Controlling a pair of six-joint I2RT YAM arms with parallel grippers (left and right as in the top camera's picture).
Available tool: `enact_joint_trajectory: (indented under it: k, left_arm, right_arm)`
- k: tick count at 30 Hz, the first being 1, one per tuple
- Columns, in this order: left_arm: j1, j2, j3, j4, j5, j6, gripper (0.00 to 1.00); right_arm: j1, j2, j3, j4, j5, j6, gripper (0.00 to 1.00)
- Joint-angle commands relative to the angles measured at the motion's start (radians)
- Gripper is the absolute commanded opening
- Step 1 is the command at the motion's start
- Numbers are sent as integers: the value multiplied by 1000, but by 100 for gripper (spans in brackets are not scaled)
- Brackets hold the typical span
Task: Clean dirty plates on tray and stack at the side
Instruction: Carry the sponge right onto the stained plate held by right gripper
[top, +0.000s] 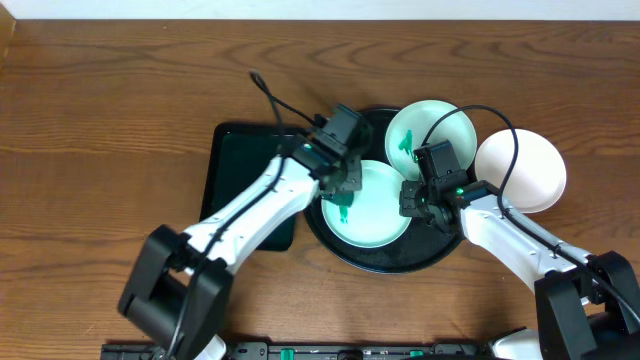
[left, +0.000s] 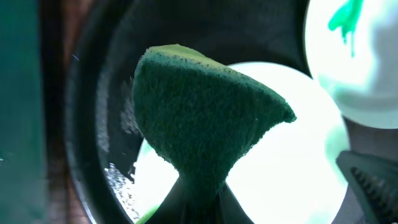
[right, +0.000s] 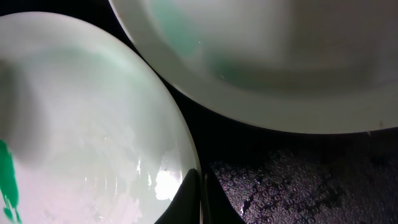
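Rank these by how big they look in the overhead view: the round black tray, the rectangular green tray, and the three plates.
1. round black tray
2. rectangular green tray, partly covered
3. middle plate, upper plate and off-tray plate look alike, so they are not ranked against each other.

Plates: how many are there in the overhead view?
3. The centre plate lies in the black tray; the smeared plate sits at its right rim; the white plate is on the table beside it. None seems hidden.

Both arms reaching inward, left pincer (top: 343, 196) clamped, right pincer (top: 412, 197) closed
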Motion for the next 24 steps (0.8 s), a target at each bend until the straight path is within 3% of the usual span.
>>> enact_joint_trajectory:
  k: [1,12,19,24]
  left_arm:
    - [-11,27,0,-5,-9,-88,7]
    - [-28,43,-10,-35,-5,-135,7]
    - [-32,60,-16,-34,-6,-135,7]
    - [-34,74,-16,-34,-6,-135,7]
  right_arm:
    - [4,7,-7,2,0,0,1]
    - [4,7,-7,-1,0,0,1]
    - [4,7,-7,-1,0,0,15]
    - [4,10,-7,3,0,-11,16]
